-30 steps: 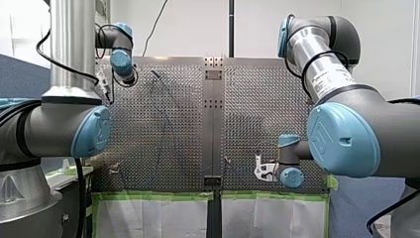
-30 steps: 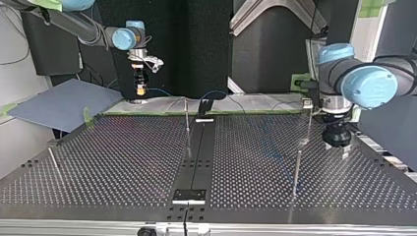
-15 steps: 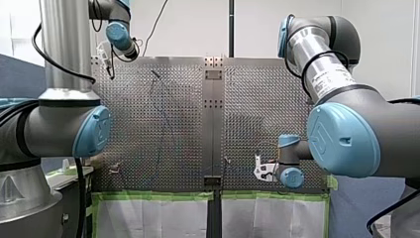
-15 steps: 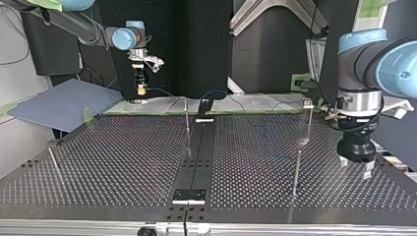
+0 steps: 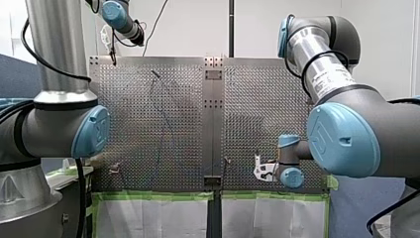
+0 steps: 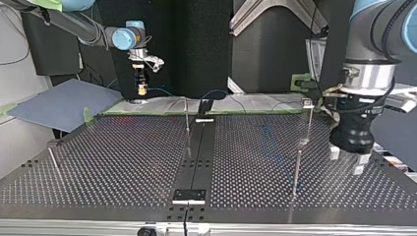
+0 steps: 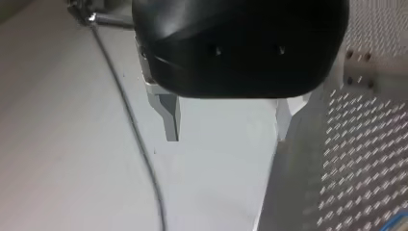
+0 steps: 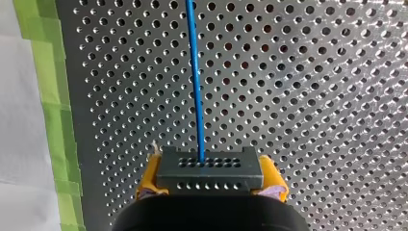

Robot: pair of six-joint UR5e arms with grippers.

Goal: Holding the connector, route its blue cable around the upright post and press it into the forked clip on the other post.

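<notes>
Connector (image 8: 210,169) is sitting clamped in my right tool (image 8: 210,182). It is a dark block with rows of holes, and the yellow pads (image 8: 148,179) are pressing on its two ends. Blue cable (image 8: 195,72) is leaving the connector's middle and running straight ahead of the tool over the perforated counter (image 8: 312,96). Green tape (image 8: 53,120) is edging the counter beside it.

In the top view that tool is hanging above the counter's far edge at the view's left, pointing down, with the connector clear of the surface. The cable is arcing along the far edge behind the middle post (image 6: 187,118), which is standing upright by the centre strip. I can't tell whether the two are touching.

A second post (image 6: 308,123) is standing at the view's right and carrying a small head fitting; I can't tell whether it is forked. A shorter post (image 6: 296,169) is standing nearer the camera.

My left tool (image 6: 347,160) is hovering high beside those two posts, with its metal fingers (image 7: 171,120) spread wide and gripping nothing. In the left wrist view it is hanging over the counter's edge, and a thin dark wire (image 7: 139,144) is running beside it.
</notes>
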